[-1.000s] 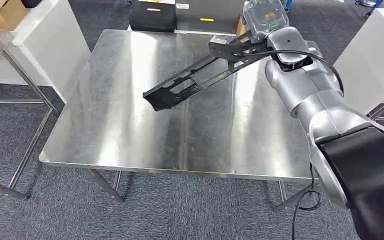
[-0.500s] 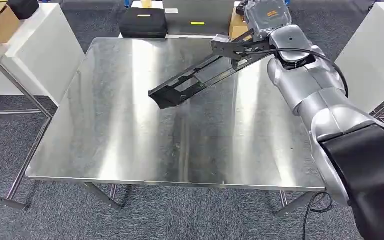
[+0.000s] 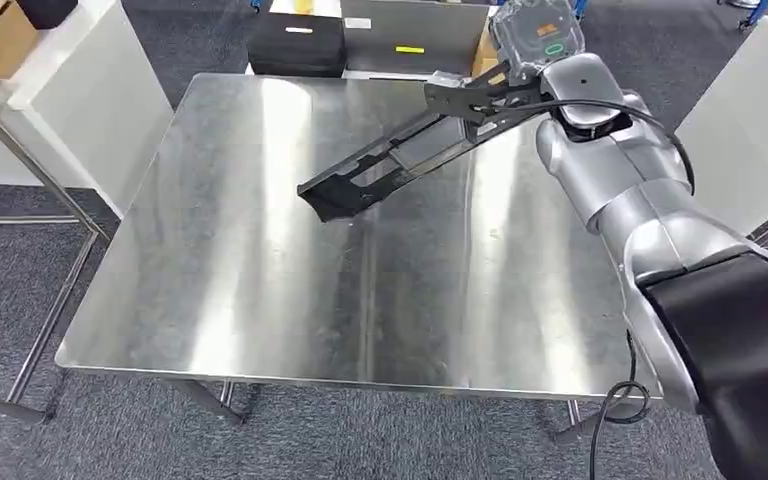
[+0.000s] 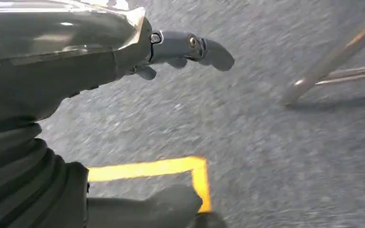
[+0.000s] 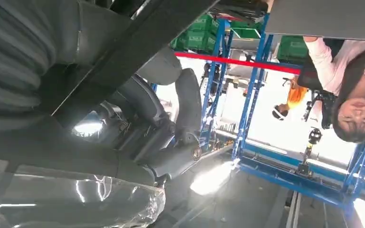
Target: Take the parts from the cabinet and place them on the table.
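Black and skeletal, the long frame-like part (image 3: pixel 400 160) hangs tilted over the steel table (image 3: pixel 260 300), its near end gripped by the robot's right hand (image 3: pixel 505 85) at the table's far right, its free end dipping toward the middle of the top, just above it or barely touching; the head view does not settle which. In the right wrist view the dark fingers (image 5: pixel 171 118) curl around the part's flat bar (image 5: pixel 138 42).

The hold sits at one extreme of a long piece, so the likely trouble is leverage: if the low end meets the steel before the hand comes down, the part may pivot in the grip, scrape the polished top or twist loose. A release from this height would probably let the far end slap down and slide.

The left hand (image 4: pixel 180 47) hangs beside the body over grey carpet (image 4: pixel 290 156) and a yellow floor marking (image 4: pixel 171 168), fingers loosely apart and holding nothing.

Beyond the table stand a black case (image 3: pixel 295 40) and a grey box (image 3: pixel 415 35), each with a small label, white on one, yellow on the other, too small to read. Green crates (image 5: pixel 195 33) on blue racking (image 5: pixel 252 85) carry lettering that cannot be made out; a person (image 5: pixel 342 71) stands nearby.
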`<state>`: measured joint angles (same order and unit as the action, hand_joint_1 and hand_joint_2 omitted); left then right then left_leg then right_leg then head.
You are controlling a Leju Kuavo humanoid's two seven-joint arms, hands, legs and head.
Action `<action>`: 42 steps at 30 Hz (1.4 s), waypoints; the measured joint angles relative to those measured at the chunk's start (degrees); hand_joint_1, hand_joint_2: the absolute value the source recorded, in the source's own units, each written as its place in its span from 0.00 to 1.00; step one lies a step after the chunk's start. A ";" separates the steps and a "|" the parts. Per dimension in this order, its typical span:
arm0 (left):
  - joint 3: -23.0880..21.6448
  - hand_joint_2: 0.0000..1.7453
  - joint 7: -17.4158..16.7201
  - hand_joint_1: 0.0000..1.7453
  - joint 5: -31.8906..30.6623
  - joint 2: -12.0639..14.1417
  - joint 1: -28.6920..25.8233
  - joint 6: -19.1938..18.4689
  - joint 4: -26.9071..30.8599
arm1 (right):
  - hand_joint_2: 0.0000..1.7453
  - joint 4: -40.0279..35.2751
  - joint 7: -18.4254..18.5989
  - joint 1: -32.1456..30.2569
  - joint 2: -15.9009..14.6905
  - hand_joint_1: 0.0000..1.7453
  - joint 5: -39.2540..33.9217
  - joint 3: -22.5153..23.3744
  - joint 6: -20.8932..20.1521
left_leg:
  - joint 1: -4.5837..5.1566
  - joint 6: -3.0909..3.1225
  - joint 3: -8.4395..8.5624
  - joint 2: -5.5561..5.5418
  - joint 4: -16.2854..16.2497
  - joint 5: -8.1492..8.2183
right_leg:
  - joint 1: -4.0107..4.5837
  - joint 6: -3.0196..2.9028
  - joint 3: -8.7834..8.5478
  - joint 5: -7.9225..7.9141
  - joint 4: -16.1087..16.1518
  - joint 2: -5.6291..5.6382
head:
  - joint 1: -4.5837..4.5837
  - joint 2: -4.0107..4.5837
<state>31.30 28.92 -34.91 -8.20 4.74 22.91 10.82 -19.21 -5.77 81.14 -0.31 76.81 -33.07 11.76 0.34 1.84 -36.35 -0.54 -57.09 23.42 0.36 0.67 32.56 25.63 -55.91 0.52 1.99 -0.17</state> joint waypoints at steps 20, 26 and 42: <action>1.03 0.00 0.85 0.00 -0.30 -0.33 0.01 -2.60 0.00 | 0.00 0.17 -0.50 0.00 -0.87 0.00 0.92 1.22 -0.02 | 0.01 0.58 0.14 0.08 -0.04 -0.06 | -0.35 0.32 0.02 -0.20 0.10 0.00 | 0.00 -0.02; 1.62 0.00 0.63 0.00 0.57 -0.31 0.01 -3.43 0.00 | 0.00 0.20 -0.96 -0.12 -1.16 0.00 0.92 1.40 -0.02 | -0.20 0.56 0.14 0.10 -0.03 -0.05 | -0.34 0.30 0.03 -0.19 0.10 0.01 | 0.02 -0.02; 2.69 0.00 1.00 0.00 0.79 -0.28 0.01 -4.46 0.00 | 0.00 0.90 -0.13 -0.48 -1.66 0.00 0.68 2.25 -4.48 | -0.25 0.55 0.14 0.08 -0.03 -0.06 | -0.33 0.30 0.01 -0.19 0.11 0.00 | 0.02 -0.02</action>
<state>33.99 29.92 -34.12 -8.48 4.74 18.45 10.82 -18.32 -5.90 80.66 -1.97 77.48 -30.82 7.28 0.09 2.39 -36.21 -0.45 -57.12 23.37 0.02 0.97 32.57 25.44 -55.80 0.52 2.01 -0.20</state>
